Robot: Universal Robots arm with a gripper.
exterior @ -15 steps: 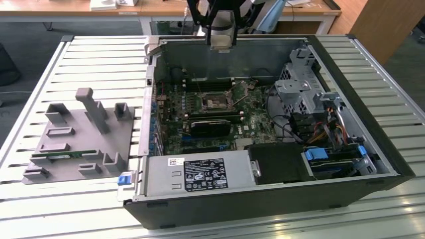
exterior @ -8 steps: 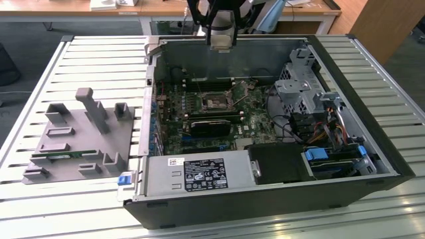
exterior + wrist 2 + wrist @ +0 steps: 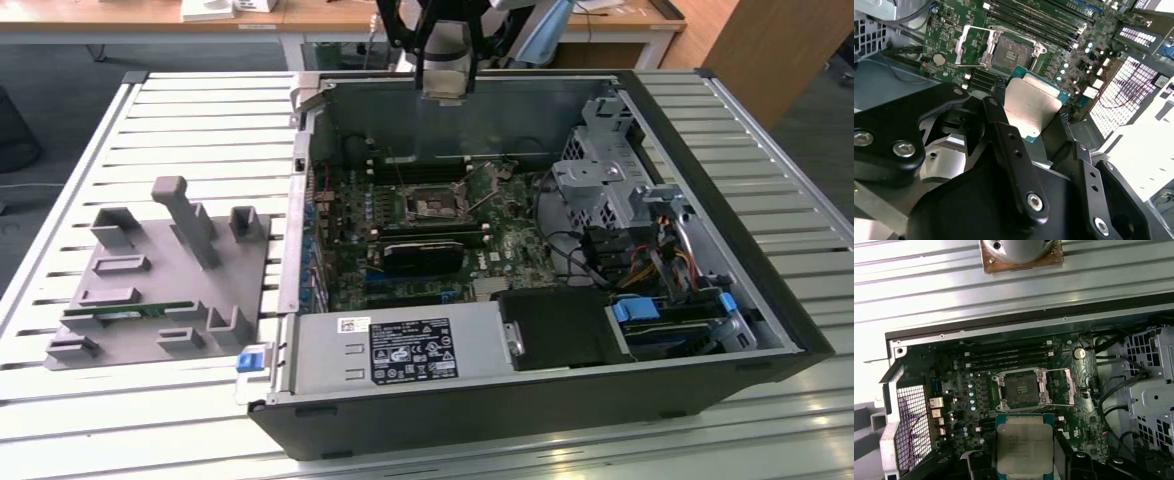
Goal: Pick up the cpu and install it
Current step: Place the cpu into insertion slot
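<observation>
Silver-grey metal of the cpu [image 3: 1024, 447] shows plainly in both wrist views. The chip is grasped at two opposite edges by the hand [image 3: 1031, 122], black fingers [image 3: 1004, 135] clenched on it. It is held in the air above the motherboard [image 3: 441, 230], near but apart from the socket [image 3: 1020, 390], whose retaining frame is swung open. The board lies in an open computer case [image 3: 747, 330] on the slatted worktop [image 3: 200, 110]. A grey fixture tray [image 3: 160, 280] stands beside the case, at the exterior view's left.
</observation>
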